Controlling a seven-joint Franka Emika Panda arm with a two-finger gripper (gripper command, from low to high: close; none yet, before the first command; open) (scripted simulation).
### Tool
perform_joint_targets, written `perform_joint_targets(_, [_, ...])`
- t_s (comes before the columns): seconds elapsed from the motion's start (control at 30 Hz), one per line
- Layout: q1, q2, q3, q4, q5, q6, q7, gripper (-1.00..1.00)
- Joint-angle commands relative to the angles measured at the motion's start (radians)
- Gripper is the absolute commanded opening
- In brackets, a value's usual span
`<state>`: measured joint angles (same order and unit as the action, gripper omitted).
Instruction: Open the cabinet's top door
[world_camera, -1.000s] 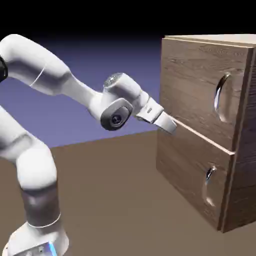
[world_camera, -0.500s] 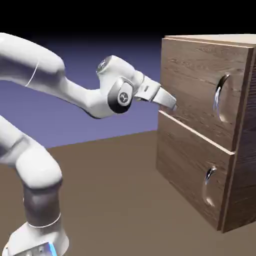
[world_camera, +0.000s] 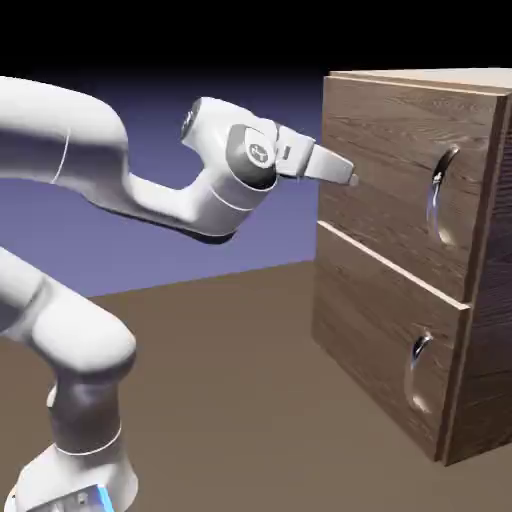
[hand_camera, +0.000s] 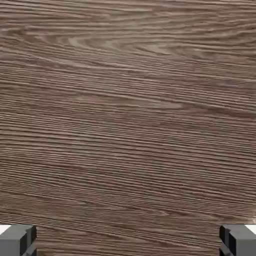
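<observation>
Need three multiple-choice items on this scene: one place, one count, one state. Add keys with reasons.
1. Where is the long curved silver handle?
A) On the lower wooden panel
B) On the upper wooden door
C) On the cabinet's top face

2. How many silver handles show in the exterior view?
A) One
B) Two
C) Four

3. How do the small grey fingers stand?
A) Wide apart
B) Pressed together
C) Clamped on a handle

Key:
1 B: the long curved silver handle sits on the upper wooden door.
2 B: the other, a smaller curved silver handle, is on the lower wooden panel.
3 A: in the hand view the small grey fingers show near opposite edges, only wood grain between.
</observation>
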<state>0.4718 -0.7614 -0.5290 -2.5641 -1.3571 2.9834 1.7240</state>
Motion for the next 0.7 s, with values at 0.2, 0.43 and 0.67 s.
perform_joint_targets(0.2, [0.103, -0.043, -0.119, 0.055, -0.304, -0.012, 0.221, 1.0])
perform_joint_targets(0.43, [0.206, -0.086, -0.237, 0.11, -0.609, -0.024, 0.441, 1.0])
perform_joint_targets(0.67, [0.309, -0.129, -0.356, 0.166, -0.913, -0.036, 0.662, 1.0])
